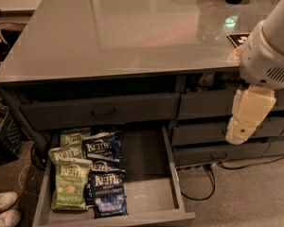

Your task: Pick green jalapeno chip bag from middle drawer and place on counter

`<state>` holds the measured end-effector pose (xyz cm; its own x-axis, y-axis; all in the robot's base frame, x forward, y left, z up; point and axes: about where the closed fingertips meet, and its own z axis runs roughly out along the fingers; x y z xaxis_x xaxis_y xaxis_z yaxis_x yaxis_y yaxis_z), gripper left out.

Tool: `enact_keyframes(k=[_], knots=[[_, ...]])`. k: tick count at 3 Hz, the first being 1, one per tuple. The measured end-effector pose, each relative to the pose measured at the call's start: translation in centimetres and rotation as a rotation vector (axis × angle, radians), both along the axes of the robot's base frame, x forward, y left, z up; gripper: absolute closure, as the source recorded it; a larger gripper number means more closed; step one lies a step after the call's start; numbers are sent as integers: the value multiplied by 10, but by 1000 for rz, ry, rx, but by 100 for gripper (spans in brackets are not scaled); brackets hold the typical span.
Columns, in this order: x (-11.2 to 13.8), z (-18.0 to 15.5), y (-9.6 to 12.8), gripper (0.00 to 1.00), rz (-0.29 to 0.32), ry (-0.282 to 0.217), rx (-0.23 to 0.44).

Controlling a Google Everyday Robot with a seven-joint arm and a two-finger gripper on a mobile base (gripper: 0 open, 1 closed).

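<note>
Hanging at right of cabinet, hand (239, 134) well apart from open middle drawer (149, 193); grip state: open, no bag seen in it. Green jalapeno chip bag (69, 183) lies in drawer, left side, beside blue bags (106, 190). Pick not yet begun; placing on tabletop (132, 32) left to do.

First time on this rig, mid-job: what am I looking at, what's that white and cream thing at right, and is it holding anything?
There is one camera, looking down at a cabinet island from its front. The white arm at right is the robot's; the cream part hanging from it is its gripper, beside the right-hand drawers, with nothing visibly held. The glossy grey top is the counter. Below, the middle drawer is pulled open: green jalapeno chip bags lie on its left side, dark blue bags next to them.
</note>
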<state>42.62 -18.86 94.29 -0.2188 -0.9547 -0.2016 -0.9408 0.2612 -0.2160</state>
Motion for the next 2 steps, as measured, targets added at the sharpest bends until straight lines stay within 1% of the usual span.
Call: enact_keyframes(k=[1,2], knots=[[-6,-37,26,0,-11,89,0],[-15,-62,56,0,40,206,22]])
